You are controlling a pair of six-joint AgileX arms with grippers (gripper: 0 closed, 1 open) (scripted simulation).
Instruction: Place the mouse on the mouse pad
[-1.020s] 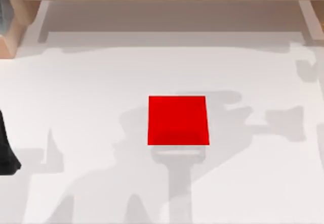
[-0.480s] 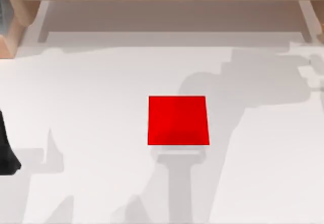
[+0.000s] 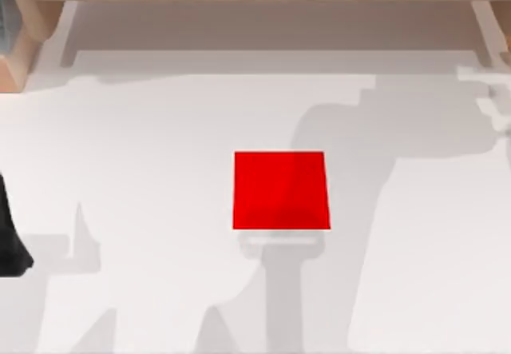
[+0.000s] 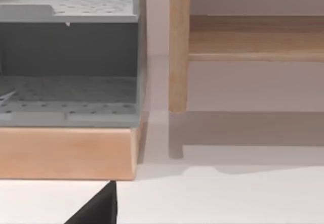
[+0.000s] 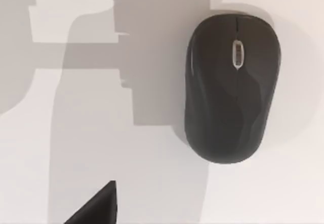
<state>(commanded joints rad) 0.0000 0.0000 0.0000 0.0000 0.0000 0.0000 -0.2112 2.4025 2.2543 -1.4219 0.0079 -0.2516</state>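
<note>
The big white table (image 3: pixel 144 170) has lots of open room around the red mouse pad (image 3: pixel 281 190) in its middle. The dark mouse (image 5: pixel 231 87) sits on bare table below the right gripper (image 5: pixel 96 209); I cannot tell its grip.

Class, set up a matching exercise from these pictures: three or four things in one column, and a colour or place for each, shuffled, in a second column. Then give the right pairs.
Things:
1. mouse
2. mouse pad
3. table
4. left arm

Descriptions:
A. bright red, lying flat mid-table in the top view
B. white surface crossed by grey shadows
C. dark grey-black, lying on bare white table in the right wrist view
D. black shape at the top view's left edge

Pairs: 1-C, 2-A, 3-B, 4-D
</note>
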